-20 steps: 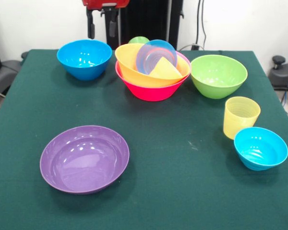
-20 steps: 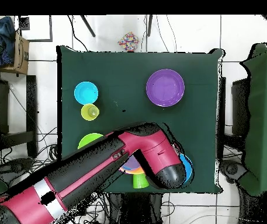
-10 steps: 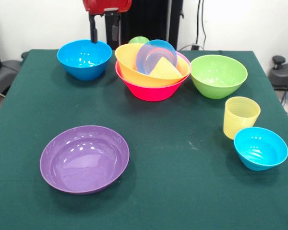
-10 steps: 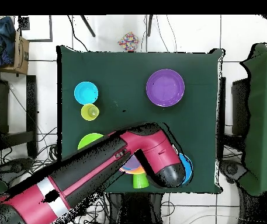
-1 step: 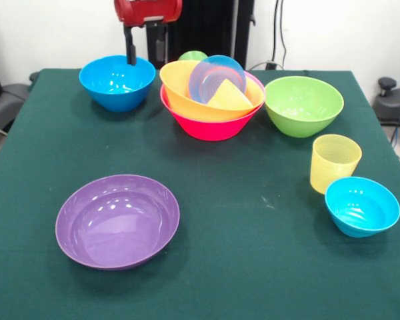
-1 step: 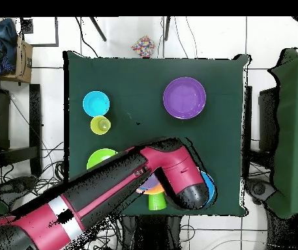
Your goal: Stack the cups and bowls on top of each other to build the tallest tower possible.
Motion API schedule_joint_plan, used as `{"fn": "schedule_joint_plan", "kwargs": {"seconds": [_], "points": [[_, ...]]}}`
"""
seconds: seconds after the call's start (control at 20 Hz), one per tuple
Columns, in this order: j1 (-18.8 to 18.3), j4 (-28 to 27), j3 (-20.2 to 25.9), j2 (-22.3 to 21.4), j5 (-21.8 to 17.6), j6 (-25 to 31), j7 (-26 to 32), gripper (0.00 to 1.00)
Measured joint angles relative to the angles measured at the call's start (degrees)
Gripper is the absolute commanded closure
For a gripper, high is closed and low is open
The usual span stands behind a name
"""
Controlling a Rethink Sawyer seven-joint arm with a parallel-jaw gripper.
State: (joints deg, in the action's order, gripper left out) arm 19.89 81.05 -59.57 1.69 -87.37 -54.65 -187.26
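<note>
tower [image 5: 212,100] leaning right (pink bowl [image 5: 210,127] lowest)

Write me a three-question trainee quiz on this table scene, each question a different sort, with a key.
1. True or false: the purple bowl stands alone on the green table, apart from the tower.
2. Which bowl is lowest in the tower? A) orange bowl B) pink bowl C) green bowl
3. Fill in: the pale yellow cup stands upright beside the small ____ bowl.

Key: 1 true; 2 B; 3 blue. Extra note: the gripper hangs open above the near right side of the medium blue bowl, holding nothing.
</note>
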Motion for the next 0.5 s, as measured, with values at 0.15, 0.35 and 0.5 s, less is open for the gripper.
{"fn": "schedule_joint_plan", "kwargs": {"seconds": [0.15,0.35,0.5], "points": [[-0.80,0.22,0.70,-0.58,0.17,0.70,1.17,0.00],[-1.56,0.34,1.39,-0.78,0.17,1.51,2.04,0.00],[-1.90,0.46,1.94,-0.79,0.17,2.36,2.99,0.00]]}}
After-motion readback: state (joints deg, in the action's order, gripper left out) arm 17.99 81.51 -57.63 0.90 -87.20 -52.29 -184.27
